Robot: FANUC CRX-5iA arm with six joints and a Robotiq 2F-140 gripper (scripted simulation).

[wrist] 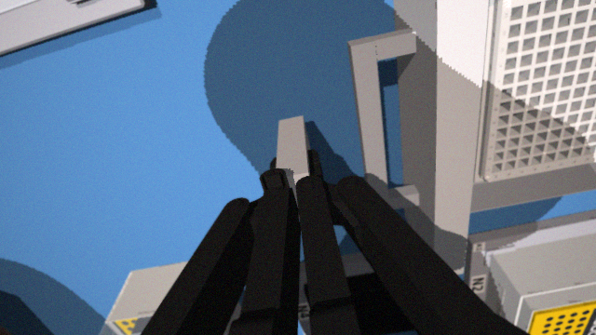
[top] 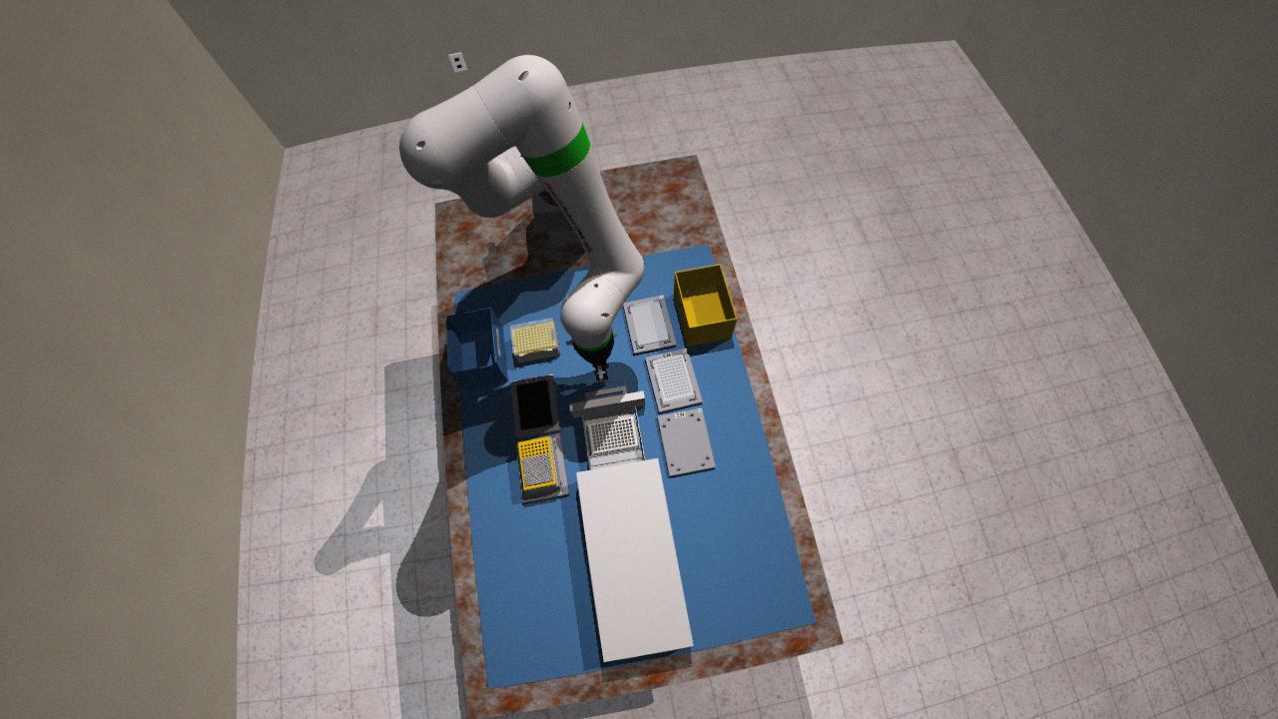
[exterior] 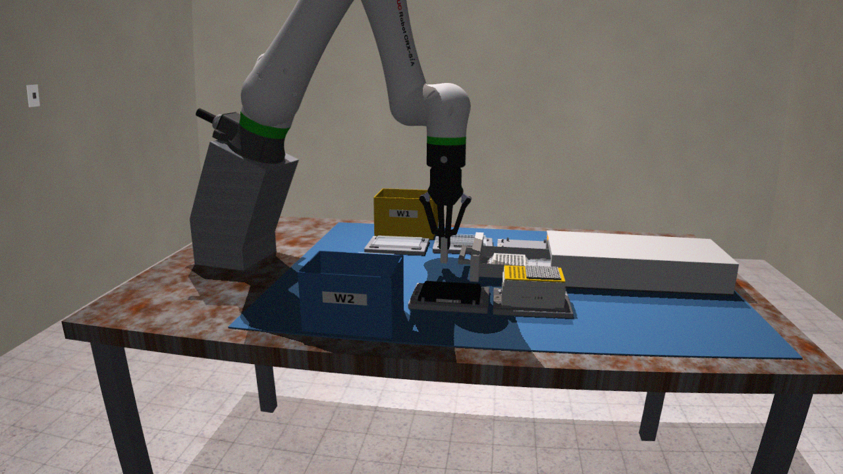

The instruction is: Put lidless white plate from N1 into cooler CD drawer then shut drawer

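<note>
The cooler's drawer [top: 610, 418] stands open toward the arm's base. A white well plate [top: 613, 436] lies flat in it, right way up, its long side across the drawer; it also shows in the wrist view [wrist: 540, 88]. The bar handle [top: 610, 395] is on the drawer's front and shows in the wrist view [wrist: 372, 107]. My gripper [top: 604, 375] [exterior: 444, 256] [wrist: 295, 136] is shut and empty. It points straight down, low over the mat, just on the arm-base side of the handle and apart from it. The cooler's white housing [top: 632, 558] lies behind the drawer.
An empty grey nest [top: 686, 440], a second white well plate [top: 672, 376] and a lidded plate [top: 647, 324] lie right of the drawer. A black plate [top: 536, 403], a yellow tip box [top: 536, 464] and a second tip box with a yellow top [top: 534, 340] lie left. Blue bin W2 [exterior: 348, 291], yellow bin W1 [exterior: 404, 213].
</note>
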